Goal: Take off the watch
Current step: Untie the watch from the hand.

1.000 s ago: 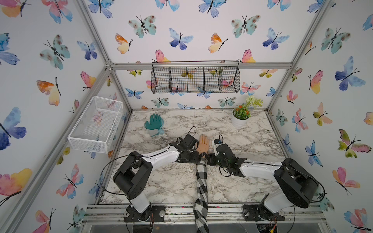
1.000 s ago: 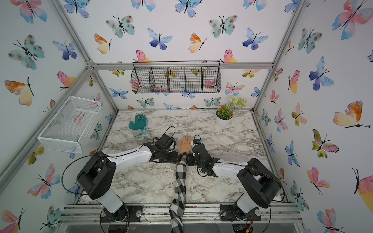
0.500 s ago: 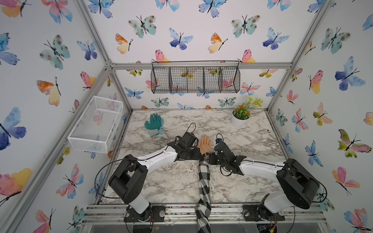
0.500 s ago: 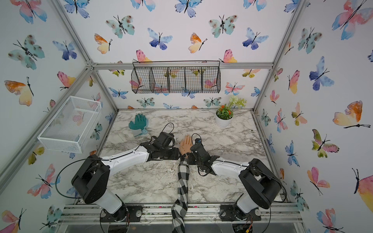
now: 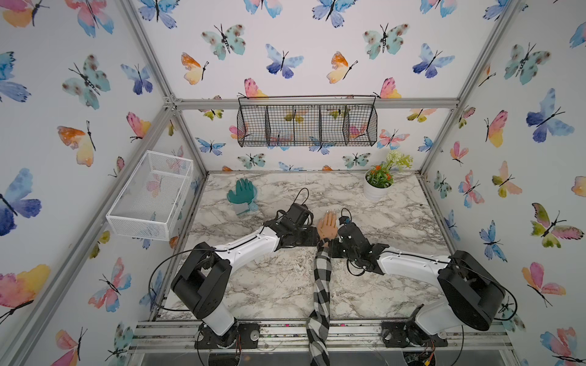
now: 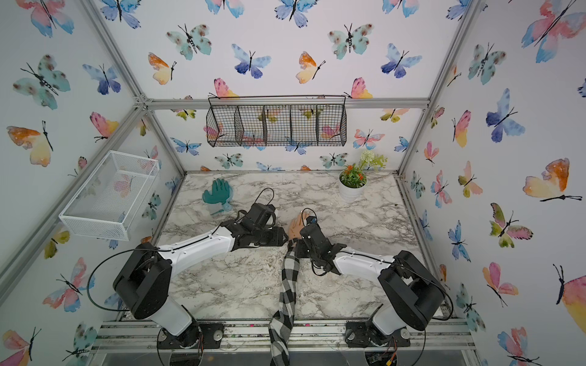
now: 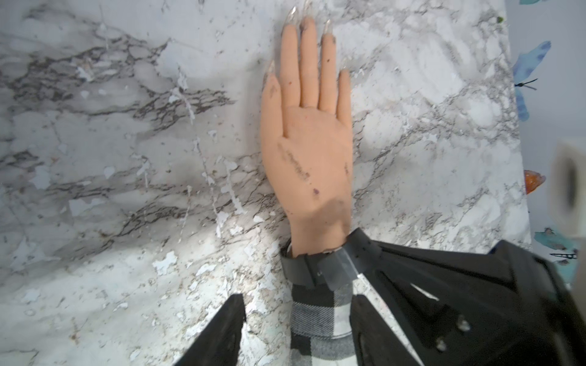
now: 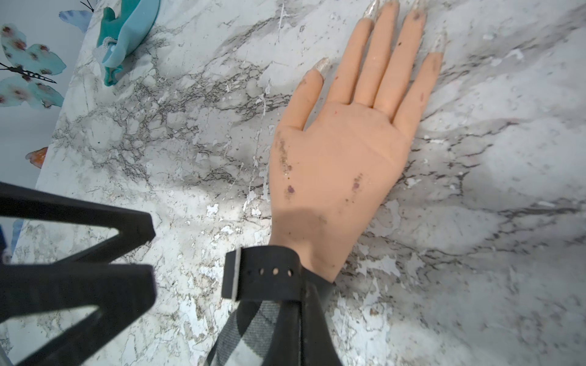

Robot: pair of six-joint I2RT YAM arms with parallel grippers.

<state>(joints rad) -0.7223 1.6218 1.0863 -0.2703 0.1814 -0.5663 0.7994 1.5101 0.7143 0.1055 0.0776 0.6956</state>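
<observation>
Right wrist view, catalogue of contents.

- Item: black wristwatch (image 8: 269, 272) with a perforated strap. It is wrapped round the wrist of a peach-coloured mannequin hand (image 8: 336, 158). The free strap end sticks out to the left, and the dial is hidden.
- Item: mannequin hand. It lies flat at mid-table on the grey-veined marble-pattern tabletop (image 5: 269, 285), palm up and fingers pointing far. The forearm is in a black-and-white checked fabric sleeve (image 5: 322, 285) that runs to the near edge.
- Item: right gripper (image 8: 309, 288). Its jaws are pressed together and the tips touch the strap on the wrist's right side. Whether the strap is pinched between them cannot be told.
- Item: left gripper (image 8: 153, 253). Its jaws are about half open with nothing between them. It sits just left of the free strap end, apart from it.
- Item: teal rubber glove (image 5: 242, 195), far left.
</observation>
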